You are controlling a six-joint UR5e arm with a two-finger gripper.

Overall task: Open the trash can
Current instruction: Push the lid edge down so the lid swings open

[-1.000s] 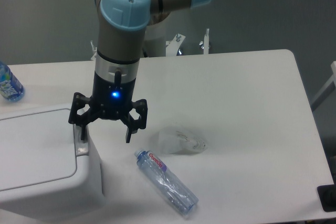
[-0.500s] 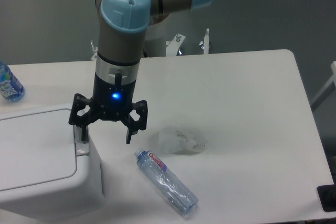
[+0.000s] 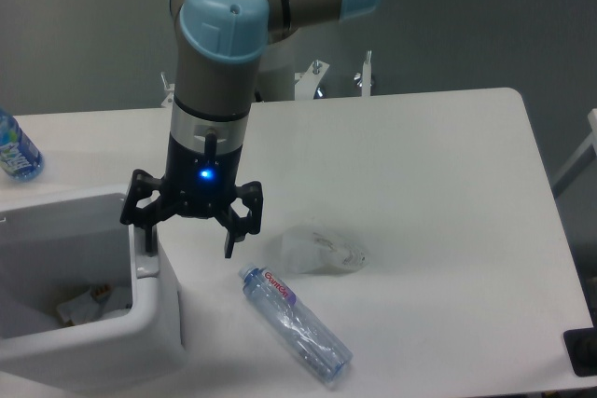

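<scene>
A: State of the jaws (image 3: 189, 238)?
B: Spread wide, holding nothing, one finger at the trash can (image 3: 140, 319) latch edge.

A: And the can?
B: Below and left of the jaws, interior exposed, scraps inside. A plastic bottle (image 3: 294, 324) lies on the bench (image 3: 429, 193) below and right; crumpled clear wrap (image 3: 322, 249) sits right

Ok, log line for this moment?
trash can: open, contents visible | tool: open, one finger at latch edge | table: bottle, crumpled plastic
</scene>
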